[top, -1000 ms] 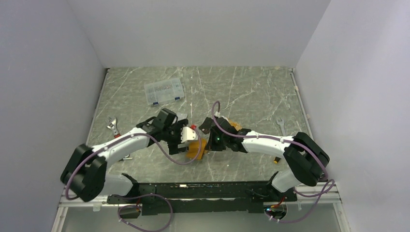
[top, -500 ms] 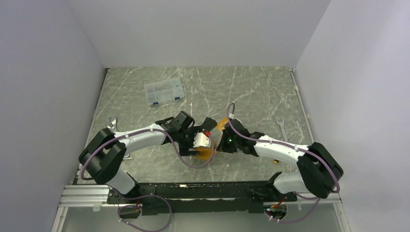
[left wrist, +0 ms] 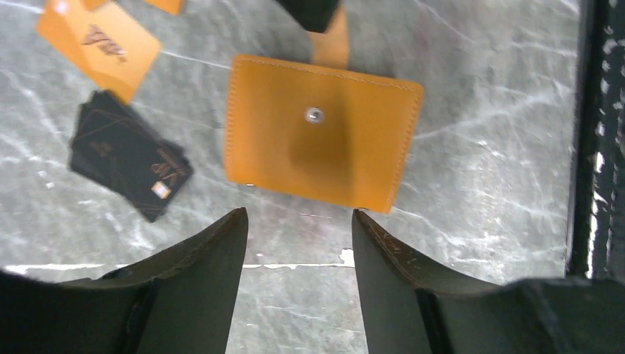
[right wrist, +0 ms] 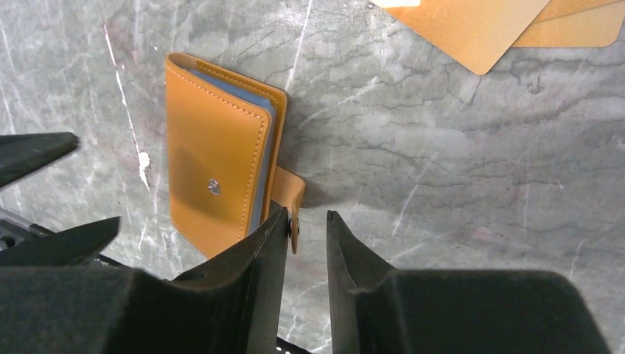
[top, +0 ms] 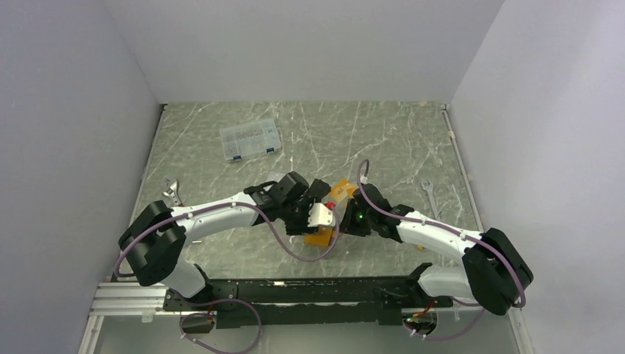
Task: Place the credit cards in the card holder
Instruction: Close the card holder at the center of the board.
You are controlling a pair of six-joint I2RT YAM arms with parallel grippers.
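Observation:
The card holder (left wrist: 324, 129) is a thick orange wallet lying folded on the marble table, snap stud facing up, with its tab (right wrist: 295, 203) sticking out. It also shows in the right wrist view (right wrist: 214, 169) and, partly covered, in the top view (top: 320, 237). My left gripper (left wrist: 295, 217) is open and empty just above the wallet's near edge. My right gripper (right wrist: 306, 217) is narrowly open with the tab between its jaws, against one finger. A fanned stack of black cards (left wrist: 129, 155) and an orange card (left wrist: 99, 44) lie beside the wallet. Two more orange cards (right wrist: 472, 22) lie beyond it.
A clear plastic compartment box (top: 250, 139) stands at the back left. One wrench (top: 174, 193) lies at the left and another (top: 430, 192) at the right. The black front rail (left wrist: 597, 147) runs close to the wallet.
Both grippers have shifted right. The left arm has stretched out over the wallet. The visible part of the wallet has shifted a little right.

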